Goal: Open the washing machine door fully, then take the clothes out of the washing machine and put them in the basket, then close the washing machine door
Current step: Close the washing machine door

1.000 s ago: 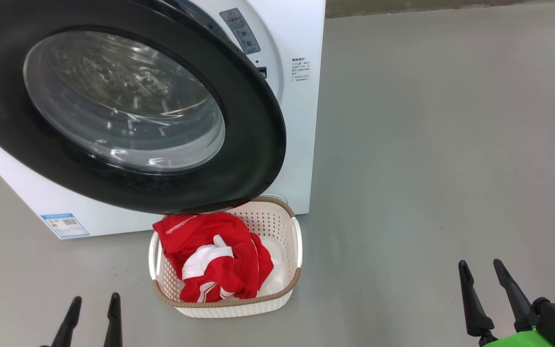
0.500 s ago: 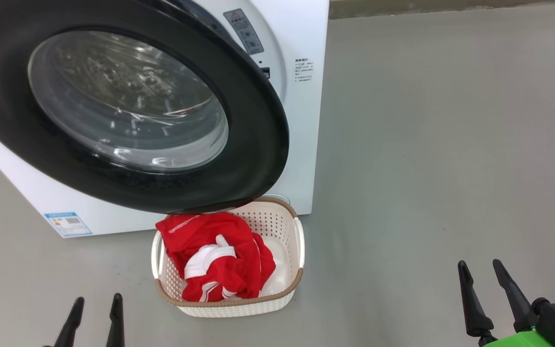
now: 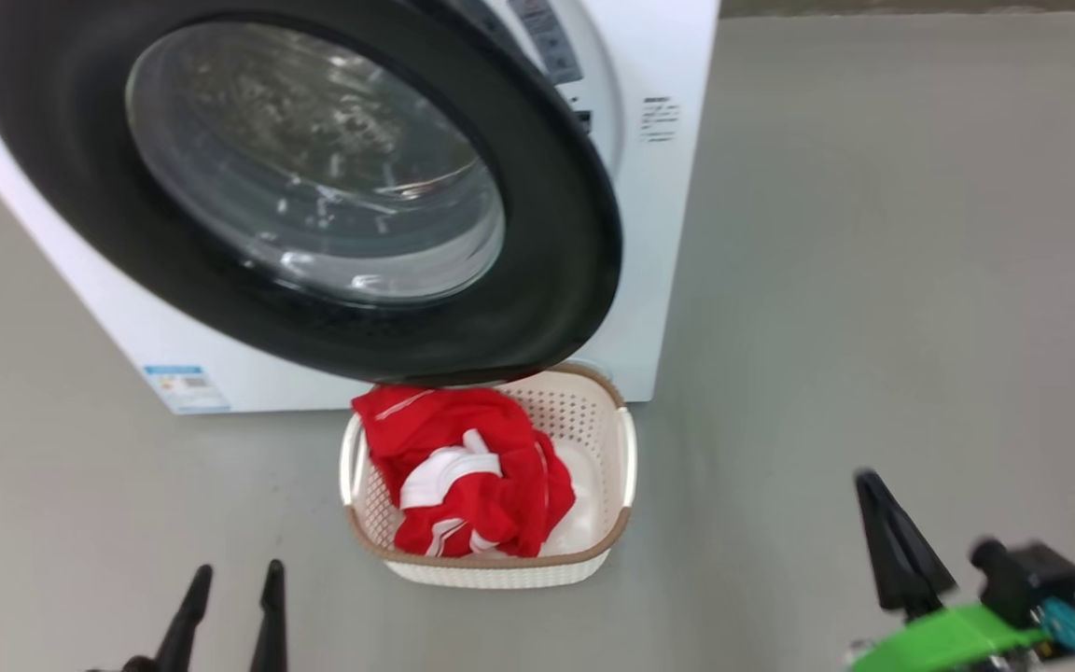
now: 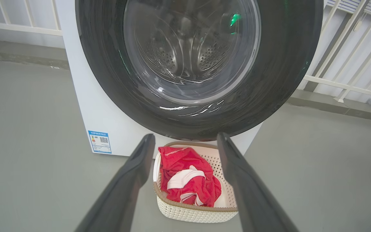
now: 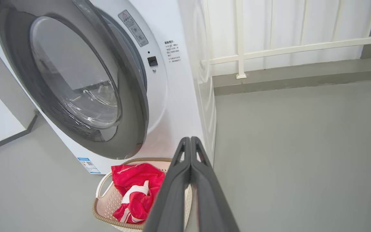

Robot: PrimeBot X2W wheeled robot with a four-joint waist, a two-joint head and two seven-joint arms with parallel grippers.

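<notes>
Grey floor (image 3: 873, 233) bears the basket (image 3: 500, 573) before the washing machine (image 3: 663, 233).

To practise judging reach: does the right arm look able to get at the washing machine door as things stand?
Probably yes: the washing machine door stands ajar facing the right gripper, bare floor lies between, and the basket sits low beneath it. The jaws are shut.

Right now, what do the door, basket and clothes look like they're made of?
Door: glossy black rim, probably plastic, going by sharp highlights; clear bulging centre looks like glass. Basket: matte cream plastic, moulded perforations, brown woven-look rim. Clothes: soft red fabric, white trim; it crumples into folds.
</notes>
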